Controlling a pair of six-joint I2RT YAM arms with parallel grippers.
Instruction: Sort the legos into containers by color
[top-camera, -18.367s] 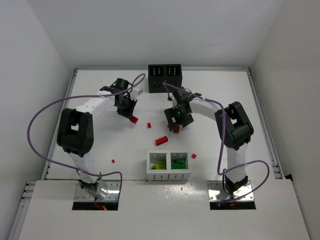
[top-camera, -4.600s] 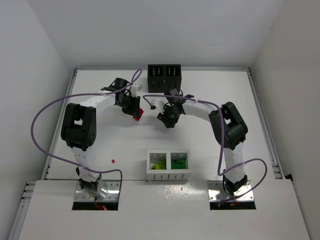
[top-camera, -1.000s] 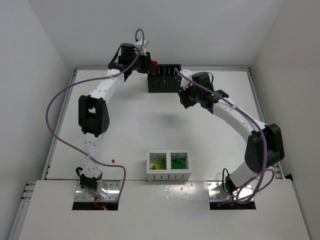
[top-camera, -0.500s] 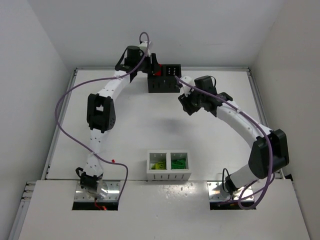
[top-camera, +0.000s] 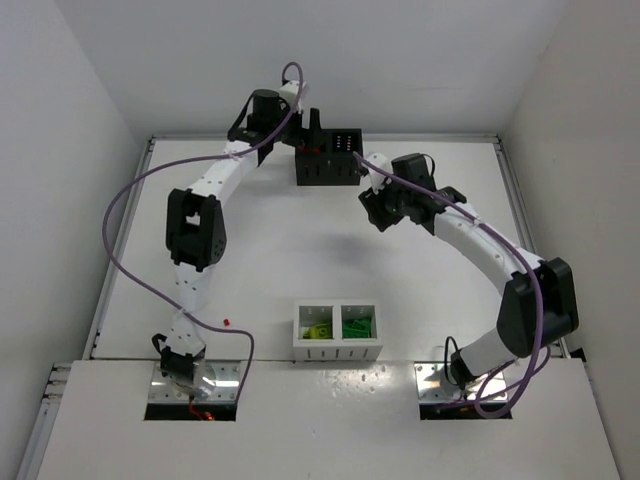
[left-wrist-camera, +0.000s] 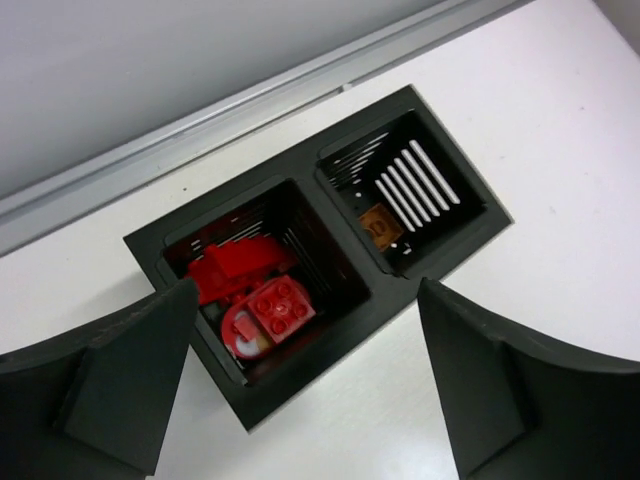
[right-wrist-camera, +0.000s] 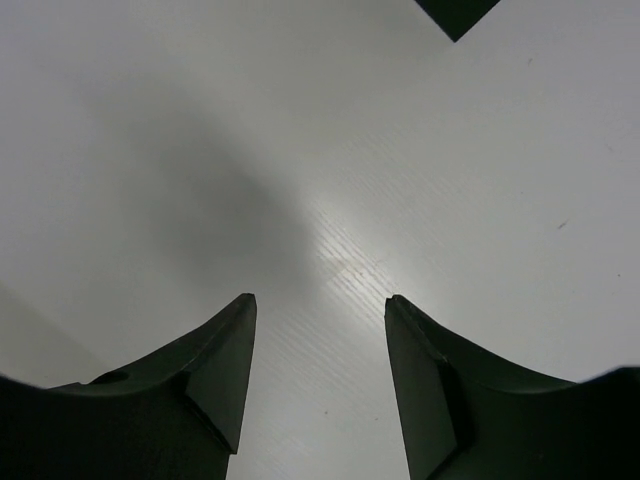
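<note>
Left hand (left-wrist-camera: 308, 330) wide, empty, above black box (left-wrist-camera: 270, 405), over its red bricks (left-wrist-camera: 268, 305).
Right hand (right-wrist-camera: 320, 310) part-open, empty. Risk: withdrawing left fingers could clip the rim and tip the box.

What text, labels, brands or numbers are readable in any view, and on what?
None readable.
The black perforated two-compartment box, the red studded plastic bricks and the orange-brown brick inside it, and the white two-compartment box show no legible marking. Any lettering on the brick studs is too small to tell.
</note>
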